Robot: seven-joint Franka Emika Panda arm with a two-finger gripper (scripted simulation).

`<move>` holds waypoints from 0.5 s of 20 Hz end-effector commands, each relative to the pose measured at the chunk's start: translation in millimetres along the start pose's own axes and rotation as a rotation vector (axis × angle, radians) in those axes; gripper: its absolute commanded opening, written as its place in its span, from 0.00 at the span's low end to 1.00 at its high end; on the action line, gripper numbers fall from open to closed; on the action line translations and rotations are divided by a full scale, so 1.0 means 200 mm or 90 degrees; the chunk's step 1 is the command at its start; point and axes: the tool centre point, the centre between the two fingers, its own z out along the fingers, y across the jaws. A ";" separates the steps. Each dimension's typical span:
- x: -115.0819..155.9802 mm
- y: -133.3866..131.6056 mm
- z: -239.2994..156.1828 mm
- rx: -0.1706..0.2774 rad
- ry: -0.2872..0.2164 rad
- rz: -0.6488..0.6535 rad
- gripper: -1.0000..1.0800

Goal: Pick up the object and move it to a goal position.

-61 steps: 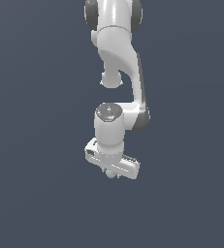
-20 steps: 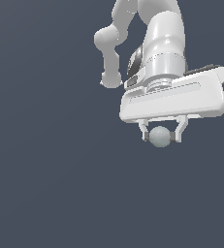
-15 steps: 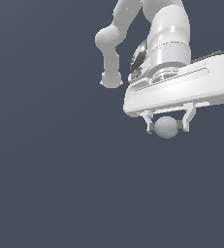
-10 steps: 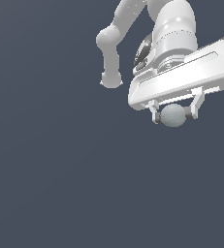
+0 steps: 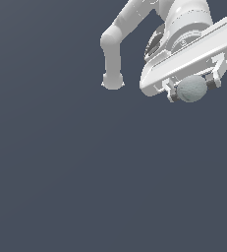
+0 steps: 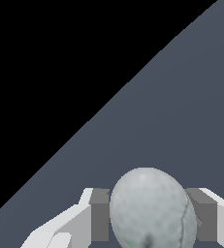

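The object (image 5: pixel 192 88) is a small pale grey-green speckled ball, held high in the upper right of the exterior view. My gripper (image 5: pixel 193 88) is shut on it, one finger on each side, under the white tilted hand. In the wrist view the ball (image 6: pixel 150 209) fills the space between the two grey finger pads (image 6: pixel 100 215), which press against its sides. The hand is tilted, so the ball hangs well above the dark floor.
The white arm links and a round joint (image 5: pixel 112 81) hang to the exterior view's left of the hand. A plain dark grey floor (image 5: pixel 85 187) lies below. In the wrist view the floor's edge (image 6: pixel 133 82) meets black void along a diagonal.
The gripper with the ball has risen and moved toward the exterior view's right, and the hand has tilted further. The ball stays gripped throughout.
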 end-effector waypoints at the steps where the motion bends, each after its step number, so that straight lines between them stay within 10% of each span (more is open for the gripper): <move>1: 0.02 -0.03 -0.04 0.008 0.019 0.008 0.00; 10: 0.05 -0.09 -0.11 0.019 0.056 0.022 0.00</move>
